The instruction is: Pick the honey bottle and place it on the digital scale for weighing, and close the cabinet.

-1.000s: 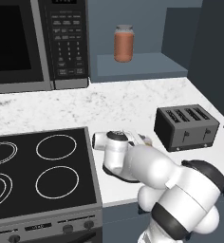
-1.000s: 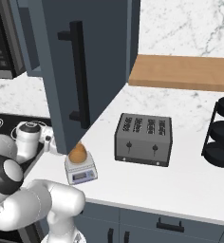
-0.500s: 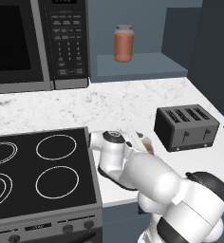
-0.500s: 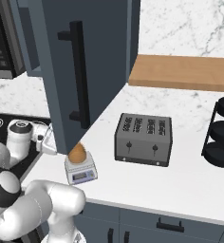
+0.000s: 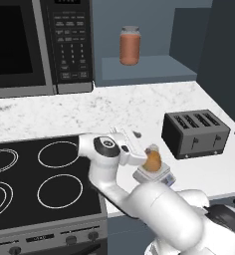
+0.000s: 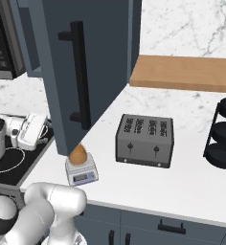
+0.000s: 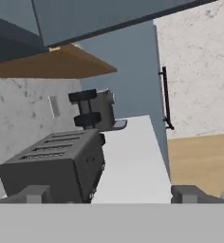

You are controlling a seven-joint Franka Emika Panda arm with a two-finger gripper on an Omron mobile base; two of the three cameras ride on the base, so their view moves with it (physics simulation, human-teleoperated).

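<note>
Already the small amber-orange honey bottle (image 6: 78, 154) sits upright on the white-grey digital scale (image 6: 81, 172), below the open slate-blue cabinet door (image 6: 88, 67). Nearby, the two-finger gripper (image 5: 133, 145) hangs just left of the bottle with jaws spread, gripping nothing.

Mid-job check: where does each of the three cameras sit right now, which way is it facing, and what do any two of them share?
Left base view: behind the arm, looking down over the stove, with the honey bottle on the scale; the white arm and tool show.
Right base view: behind the arm, facing the open cabinet door; arm at lower left.
Hand view: on the tool, looking level along the counter; two fingertips show.
Shared: all see the toaster.
</note>
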